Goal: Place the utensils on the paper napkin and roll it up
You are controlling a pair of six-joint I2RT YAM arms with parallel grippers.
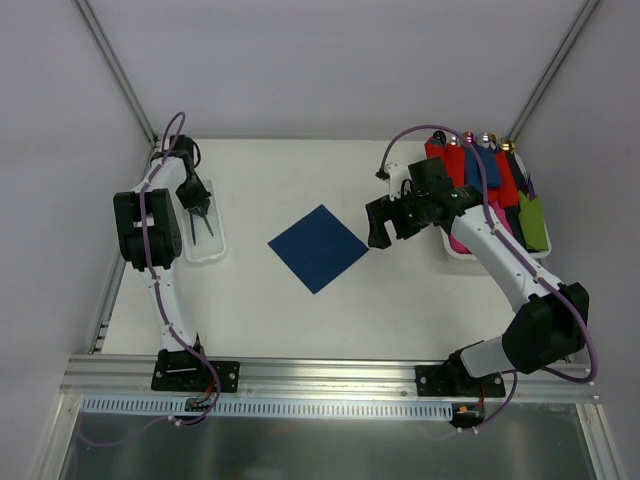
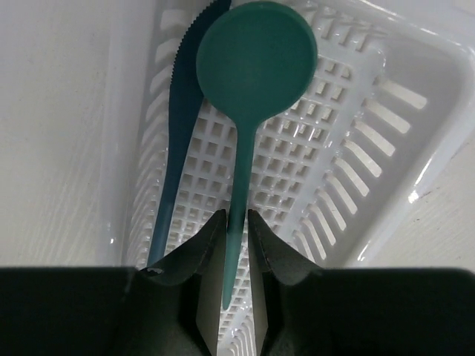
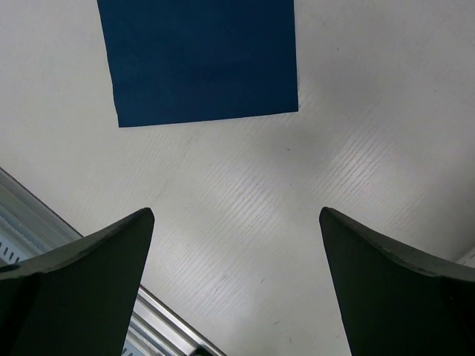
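The paper napkin (image 1: 318, 248) lies flat mid-table, turned as a diamond – one corner toward the near edge, one toward the far – with open table (image 1: 260, 310) along every edge. The right gripper (image 3: 236, 215) hovers just off its right corner, jaws spread wide and holding nothing. At the left, inside the white slotted basket (image 2: 371, 148), the left gripper (image 2: 236, 222) is pinched narrowly on the teal spoon (image 2: 256, 63) by its handle – long axis running straight out from the fingers, bowl farthest. The darker knife (image 2: 178, 126) lies alongside, near the basket's wall.

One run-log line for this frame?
left pincer: shut on teal spoon, over white basket | right pincer: open, empty | napkin: flat, bare
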